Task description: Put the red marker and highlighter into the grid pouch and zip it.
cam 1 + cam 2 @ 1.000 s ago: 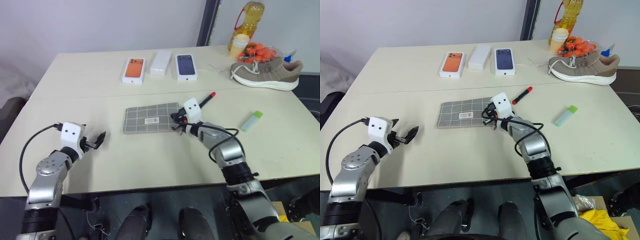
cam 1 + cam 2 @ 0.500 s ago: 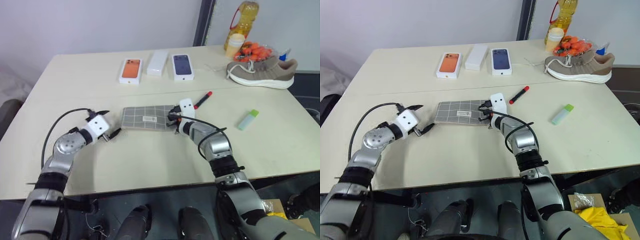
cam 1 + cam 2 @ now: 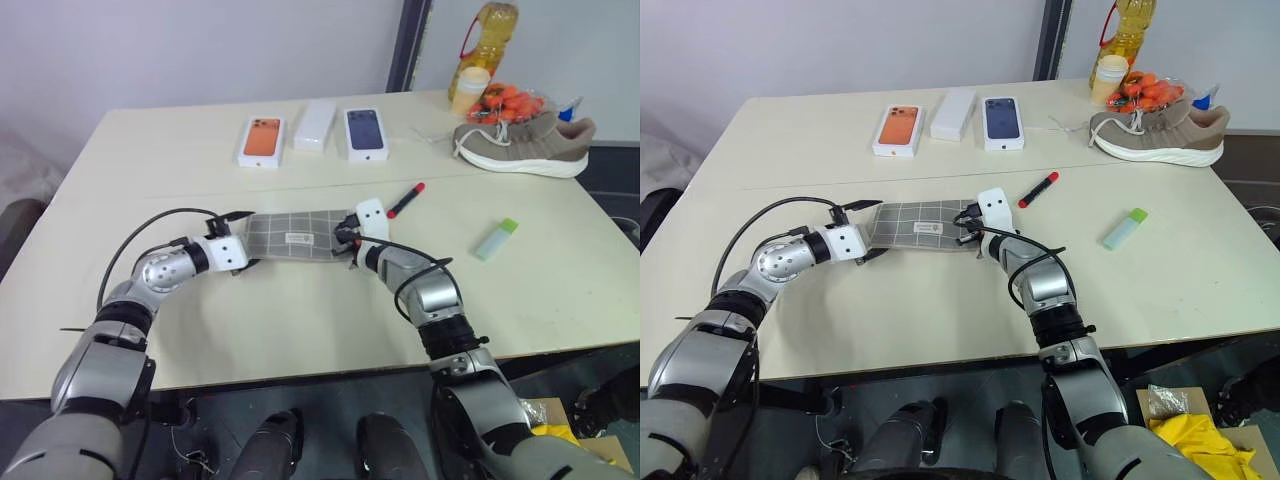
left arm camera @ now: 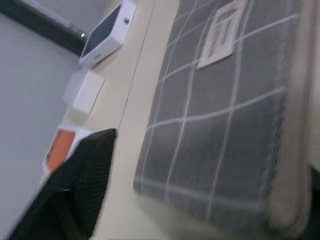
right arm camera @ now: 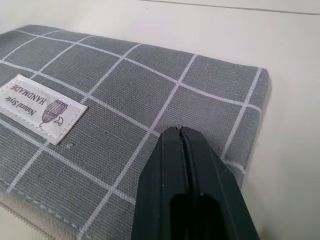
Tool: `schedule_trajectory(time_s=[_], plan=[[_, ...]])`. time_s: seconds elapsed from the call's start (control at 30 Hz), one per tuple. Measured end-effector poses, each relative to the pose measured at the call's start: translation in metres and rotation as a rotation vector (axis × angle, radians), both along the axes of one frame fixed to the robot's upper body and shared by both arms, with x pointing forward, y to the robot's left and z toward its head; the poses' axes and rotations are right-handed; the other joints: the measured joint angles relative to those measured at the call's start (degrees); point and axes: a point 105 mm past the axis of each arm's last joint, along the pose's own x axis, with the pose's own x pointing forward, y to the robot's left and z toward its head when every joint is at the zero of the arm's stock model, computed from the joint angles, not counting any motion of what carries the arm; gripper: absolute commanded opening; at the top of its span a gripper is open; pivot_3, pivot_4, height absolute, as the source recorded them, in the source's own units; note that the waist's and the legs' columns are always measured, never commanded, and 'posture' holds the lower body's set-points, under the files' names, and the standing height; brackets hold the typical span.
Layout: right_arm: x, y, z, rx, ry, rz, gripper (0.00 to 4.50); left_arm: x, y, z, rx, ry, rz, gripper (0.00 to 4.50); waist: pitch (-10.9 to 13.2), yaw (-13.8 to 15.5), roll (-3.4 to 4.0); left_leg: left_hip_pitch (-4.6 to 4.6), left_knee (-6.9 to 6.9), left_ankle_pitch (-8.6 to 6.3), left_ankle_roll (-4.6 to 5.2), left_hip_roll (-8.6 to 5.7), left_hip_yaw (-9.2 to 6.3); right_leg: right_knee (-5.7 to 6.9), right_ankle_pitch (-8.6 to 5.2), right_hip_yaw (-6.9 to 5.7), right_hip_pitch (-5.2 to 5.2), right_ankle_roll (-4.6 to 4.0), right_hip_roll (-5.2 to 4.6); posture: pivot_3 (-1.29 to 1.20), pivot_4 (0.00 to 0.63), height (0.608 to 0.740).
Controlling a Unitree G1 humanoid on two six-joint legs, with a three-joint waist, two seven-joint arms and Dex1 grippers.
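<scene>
My right pincer [image 5: 181, 137] is pressed together over the pouch [image 3: 295, 236]; my left pincer [image 3: 862, 228] straddles its other end, spread.

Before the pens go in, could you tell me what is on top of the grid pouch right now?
The right gripper, fingers shut, is over the grid pouch near one end, beside its white label. Whether it presses the fabric, and what is inside, cannot be seen.
</scene>
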Motion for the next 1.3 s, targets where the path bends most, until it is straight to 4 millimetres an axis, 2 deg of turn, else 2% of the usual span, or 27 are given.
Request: schedule_trajectory(time_s=[0.1, 0.17, 0.37, 0.57, 0.67, 0.77, 0.83, 0.9, 1.13, 1.3], plan=[[-0.001, -0.001, 0.000, -0.003, -0.003, -0.002, 0.00, -0.001, 0.000, -0.002, -0.010, 0.000, 0.000, 0.92, 0.00, -0.07, 0.00, 0.00, -0.01, 0.00, 0.00, 0.01, 0.00, 0.03, 0.00, 0.00, -0.02, 0.00, 0.02, 0.00, 0.150, 0.740], [-0.002, -0.001, -0.001, -0.003, -0.004, -0.004, 0.00, 0.001, -0.002, 0.005, -0.019, -0.022, -0.005, 0.02, 0.00, -0.05, 0.00, 0.00, 0.00, 0.00, 0.00, 0.01, 0.00, 0.03, 0.00, 0.00, -0.01, 0.01, 0.01, 0.00, 0.150, 0.740], [-0.003, -0.001, 0.004, -0.002, -0.029, -0.003, 0.00, 0.000, -0.001, 0.005, -0.111, -0.002, 0.015, 0.02, 0.00, -0.07, 0.00, 0.00, 0.02, 0.00, 0.00, 0.01, 0.00, 0.04, 0.00, 0.00, -0.02, 0.01, 0.01, 0.00, 0.150, 0.740], [-0.003, -0.014, 0.037, -0.068, -0.187, 0.021, 0.00, -0.006, 0.005, 0.000, -0.289, 0.077, 0.072, 0.02, 0.00, -0.14, 0.00, -0.04, 0.02, 0.00, 0.00, 0.01, -0.01, 0.04, 0.00, 0.01, -0.05, 0.00, 0.01, 0.00, 0.150, 0.740], [-0.004, -0.024, 0.048, -0.098, -0.228, 0.040, 0.89, -0.014, 0.010, -0.001, -0.418, 0.122, 0.143, 0.00, 0.01, -0.55, 0.02, -0.08, 0.02, 0.00, 0.01, 0.03, 0.00, 0.03, -0.01, 0.05, -0.09, 0.00, 0.00, 0.00, 0.150, 0.740], [-0.004, -0.044, 0.056, -0.117, -0.230, 0.021, 2.42, -0.027, 0.014, -0.008, -0.515, 0.203, 0.269, 0.00, 0.01, -1.04, 0.01, -0.11, 0.02, 0.00, 0.01, 0.03, -0.02, 0.06, -0.01, 0.07, -0.10, 0.00, 0.01, 0.00, 0.150, 0.740], [-0.007, -0.056, 0.059, -0.122, -0.228, 0.018, 3.57, -0.035, 0.009, -0.006, -0.568, 0.243, 0.345, 0.00, 0.00, -1.12, 0.02, -0.09, 0.02, 0.00, 0.01, 0.04, -0.03, 0.06, -0.01, 0.07, -0.08, -0.01, 0.02, 0.00, 0.150, 0.740], [-0.011, -0.061, 0.062, -0.113, -0.229, 0.024, 4.47, -0.041, 0.002, -0.003, -0.593, 0.277, 0.385, 0.00, 0.00, -1.12, 0.02, -0.09, 0.02, 0.00, 0.00, 0.05, -0.04, 0.06, -0.01, 0.06, -0.08, -0.01, 0.05, 0.00, 0.150, 0.740], [-0.029, -0.055, 0.058, -0.066, -0.187, 0.117, 4.47, -0.045, -0.011, 0.010, -0.629, 0.311, 0.466, 0.00, 0.00, -0.98, 0.02, -0.07, 0.03, 0.00, 0.00, 0.06, -0.03, 0.03, -0.01, 0.06, -0.04, -0.01, 0.05, 0.00, 0.150, 0.740], [-0.029, -0.046, 0.049, -0.037, -0.144, 0.102, 4.47, -0.046, -0.019, 0.006, -0.624, 0.342, 0.469, 0.00, 0.00, -0.89, 0.02, -0.07, 0.03, 0.00, 0.00, 0.05, -0.02, 0.03, -0.02, 0.06, -0.04, -0.02, 0.04, 0.00, 0.150, 0.740]])
